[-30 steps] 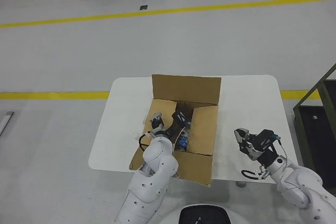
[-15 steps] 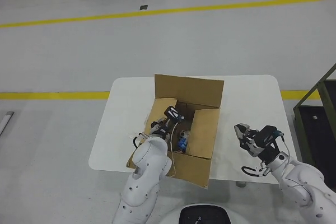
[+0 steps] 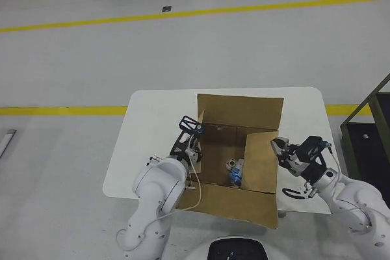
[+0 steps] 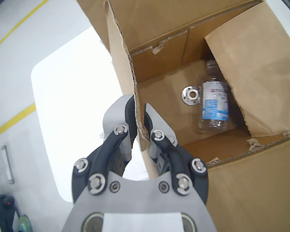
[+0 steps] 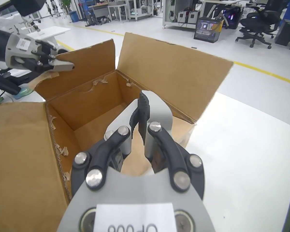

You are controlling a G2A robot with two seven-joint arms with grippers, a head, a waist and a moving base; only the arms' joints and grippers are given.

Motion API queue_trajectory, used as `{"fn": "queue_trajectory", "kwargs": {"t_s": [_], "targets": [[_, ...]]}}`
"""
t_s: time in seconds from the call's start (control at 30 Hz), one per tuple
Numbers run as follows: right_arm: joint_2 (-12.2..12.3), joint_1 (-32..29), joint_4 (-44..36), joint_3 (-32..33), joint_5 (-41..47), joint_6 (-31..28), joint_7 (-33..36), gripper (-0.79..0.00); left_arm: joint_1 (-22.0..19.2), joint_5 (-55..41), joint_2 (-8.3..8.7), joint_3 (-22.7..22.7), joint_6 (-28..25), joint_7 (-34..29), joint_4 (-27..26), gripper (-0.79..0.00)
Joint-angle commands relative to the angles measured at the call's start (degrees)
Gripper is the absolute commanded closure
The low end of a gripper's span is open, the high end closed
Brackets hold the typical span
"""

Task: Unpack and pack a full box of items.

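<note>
Unpacking, seemingly just beginning: from the top, the cardboard box [image 3: 240, 110] is sitting open on the white table [image 3: 149, 130]. Left wrist view: the left gripper [image 4: 136, 118] is pinching a side flap [image 4: 120, 56], a clear bottle [image 4: 213, 102] and metal flange [image 4: 190, 95] lying on the box floor. Right wrist view: the right gripper [image 5: 141, 114] is hovering at the opposite wall, pressed together on nothing, likely needing to spread and reach in.

White table [image 3: 302, 117], yellow floor line [image 3: 52, 110], green rack [image 3: 367, 140], office chair [image 5: 263, 18]
</note>
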Motion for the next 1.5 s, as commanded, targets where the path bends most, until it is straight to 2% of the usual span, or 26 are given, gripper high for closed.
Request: {"fn": "queue_trajectory", "kwargs": {"t_s": [0.0, 0.2, 0.43, 0.5, 0.57, 0.63, 0.77, 0.87, 0.93, 1.1, 1.2, 1.27, 1.3, 1.33, 1.47], "targets": [[-0.1, 1.1, 0.6, -1.6, -0.1, -0.5, 2.1, 0.000, -0.2, 5.2, 0.29, -0.1, -0.1, 2.1, 0.6, -0.785], [-0.4, 2.4, 2.1, -4.0, -1.4, 0.7, 3.2, 0.000, -0.1, 17.0, 1.28, -1.6, -0.7, 6.8, 1.2, -0.785], [-0.4, 2.3, 3.3, -3.8, -1.6, 2.1, 2.7, 0.000, 0.1, 26.0, 2.22, -3.7, -1.9, 10.5, 4.8, -0.785], [-0.5, 2.1, 3.5, -3.4, -1.6, 3.4, 0.7, 0.000, 0.2, 30.2, 2.52, -3.5, -2.3, 11.7, 6.3, -0.785], [-0.7, 1.0, 4.4, -2.3, -1.4, 8.2, -4.3, 0.000, 0.8, 36.5, 2.85, -2.1, -1.7, 14.3, 7.9, -0.785], [-1.0, -0.3, 5.1, -1.5, -0.9, 12.6, -8.1, 0.000, 1.6, 37.0, 2.84, -1.6, -0.9, 15.5, 9.0, -0.785], [-1.4, -3.0, 6.0, -0.5, -1.1, 20.4, -10.7, 0.000, 2.1, 40.1, 2.91, -0.8, 0.1, 17.0, 11.2, -0.785], [-1.6, -3.9, 7.7, -0.7, -0.2, 22.6, -9.7, 0.000, 2.3, 42.1, 3.01, -0.7, 0.6, 17.9, 12.3, -0.785], [-1.8, -3.5, 9.1, -1.6, 0.6, 21.6, -9.0, 0.000, 2.3, 41.8, 3.00, -1.0, 0.8, 18.5, 12.2, -0.785], [-2.2, 0.4, 13.1, -4.9, 0.5, 16.9, -7.2, 0.000, 2.8, 38.2, 2.93, -2.2, -1.6, 18.7, 7.0, -0.785], [-2.5, 3.3, 15.1, -6.7, -0.3, 14.7, -6.6, 0.000, 3.7, 39.2, 3.17, -2.6, -4.0, 19.3, 3.1, -0.785], [-2.6, 5.2, 16.6, -7.6, -0.8, 13.7, -6.2, 0.000, 4.5, 38.2, 3.20, -3.3, -3.5, 19.6, 0.4, -0.785], [-2.7, 6.0, 17.5, -7.9, -1.4, 13.5, -6.2, 0.000, 5.1, 35.6, 3.00, -4.0, -1.3, 19.2, -1.0, -0.785], [-2.8, 6.8, 18.5, -8.2, -2.0, 13.5, -6.1, 0.000, 5.7, 32.6, 2.82, -3.9, -1.3, 19.1, -2.2, -0.785], [-2.9, 8.2, 20.9, -8.1, -1.4, 13.5, -7.2, 0.000, 7.5, 18.7, 2.13, -2.8, -4.3, 16.2, -7.8, -0.785]]}}
